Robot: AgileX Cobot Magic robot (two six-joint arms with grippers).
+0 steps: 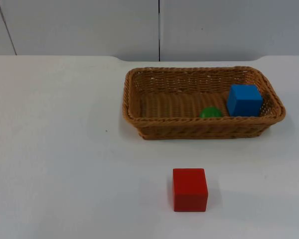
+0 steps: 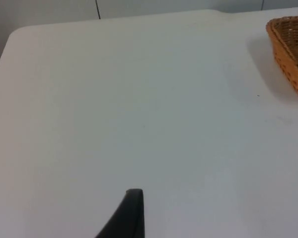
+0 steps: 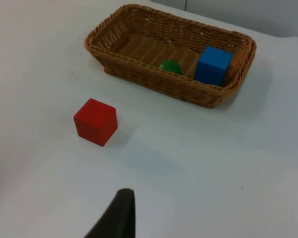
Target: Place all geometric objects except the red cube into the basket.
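Note:
A woven brown basket [image 1: 199, 121] stands at the middle right of the table. Inside it, a blue cube [image 1: 244, 99] rests against the right end, and a green rounded piece [image 1: 210, 112] lies by the front wall beside it. A red cube [image 1: 190, 189] sits on the table in front of the basket, apart from it. My right gripper [image 3: 120, 215] hangs above bare table, looking at the red cube [image 3: 95, 121], the basket [image 3: 154, 79], the blue cube [image 3: 213, 64] and the green piece [image 3: 170, 66]. My left gripper [image 2: 131, 218] waits over bare table, well left of the basket [image 2: 290, 44].
The white table [image 1: 65, 149] ends at the grey partition wall [image 1: 89, 25] behind the basket. Its rounded far-left corner [image 2: 20, 34] appears in the left wrist view. Open table lies left of the basket and around the red cube.

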